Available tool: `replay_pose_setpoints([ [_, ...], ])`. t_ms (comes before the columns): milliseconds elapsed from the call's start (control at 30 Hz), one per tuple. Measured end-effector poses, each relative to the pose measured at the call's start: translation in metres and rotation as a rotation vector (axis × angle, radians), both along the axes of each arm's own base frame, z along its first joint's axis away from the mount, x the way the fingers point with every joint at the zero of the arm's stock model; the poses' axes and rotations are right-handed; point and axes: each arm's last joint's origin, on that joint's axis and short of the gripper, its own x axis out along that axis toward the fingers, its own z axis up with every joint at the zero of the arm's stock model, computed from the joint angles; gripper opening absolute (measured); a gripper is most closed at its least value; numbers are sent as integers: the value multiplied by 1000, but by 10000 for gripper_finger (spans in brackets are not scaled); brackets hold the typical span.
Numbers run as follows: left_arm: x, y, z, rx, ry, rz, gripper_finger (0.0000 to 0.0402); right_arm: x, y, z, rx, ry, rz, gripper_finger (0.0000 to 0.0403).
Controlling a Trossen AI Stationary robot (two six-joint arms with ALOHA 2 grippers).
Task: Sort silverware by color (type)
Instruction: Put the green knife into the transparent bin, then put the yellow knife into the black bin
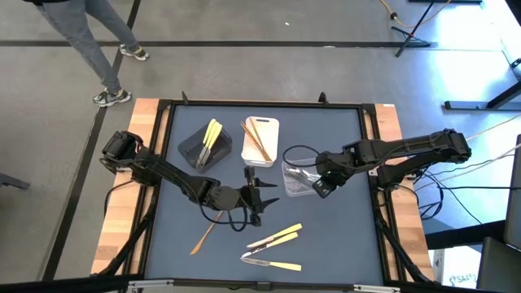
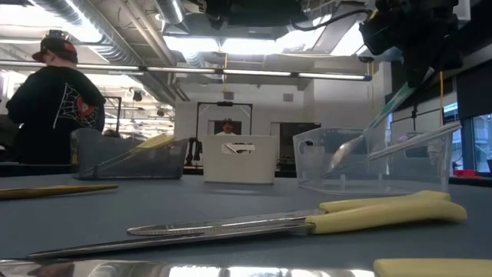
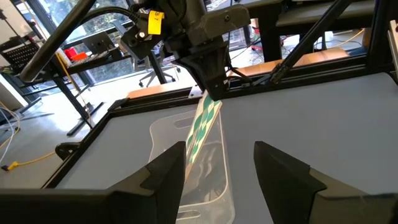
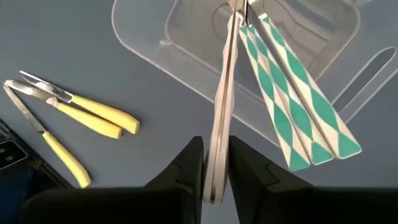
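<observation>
My right gripper [image 4: 216, 142] hangs over the clear tray [image 1: 295, 181], shut on a thin utensil with a teal-and-white diamond handle [image 3: 202, 124], seen edge-on in the right wrist view. Three more utensils with diamond handles [image 4: 298, 106] lean inside that tray. My left gripper [image 1: 262, 199] stands open mid-table, facing the tray, with nothing between its fingers. Yellow utensils [image 1: 210, 137] lie in the black tray [image 1: 195, 150]. Orange-brown ones [image 1: 257, 140] lie in the white tray [image 1: 270, 126]. Three yellow-handled utensils [image 1: 277, 238] and an orange-brown one [image 1: 203, 238] lie loose on the mat. My right gripper pinches the utensil's handle [image 4: 221, 124] at its upper end between the two fingers [image 4: 186, 168]. The fingers come from above, pointing steeply down, roughly along the handle. The utensil slants down into the clear tray [image 2: 377, 123]; whether its lower end touches the tray floor, I cannot tell.
The three trays stand in a row at the far middle of the mat. A person [image 2: 54, 108] stands beyond the table's far left. Bare mat lies near the front left and the right edge.
</observation>
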Motion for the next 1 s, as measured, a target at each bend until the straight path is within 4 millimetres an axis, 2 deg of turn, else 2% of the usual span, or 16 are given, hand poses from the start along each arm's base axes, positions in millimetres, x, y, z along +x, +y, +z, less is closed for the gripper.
replay_pose_setpoints([
  [200,0,0,0,0,0,0,184,0,0,0,2,2,0,71],
  [567,0,0,0,-27,-6,6,184,0,0,0,2,3,1,140],
  [800,-7,1,10,-68,2,-3,184,0,0,0,2,2,0,138],
  [1000,-20,5,27,-199,0,-22,184,2,-1,0,-31,-28,-8,137],
])
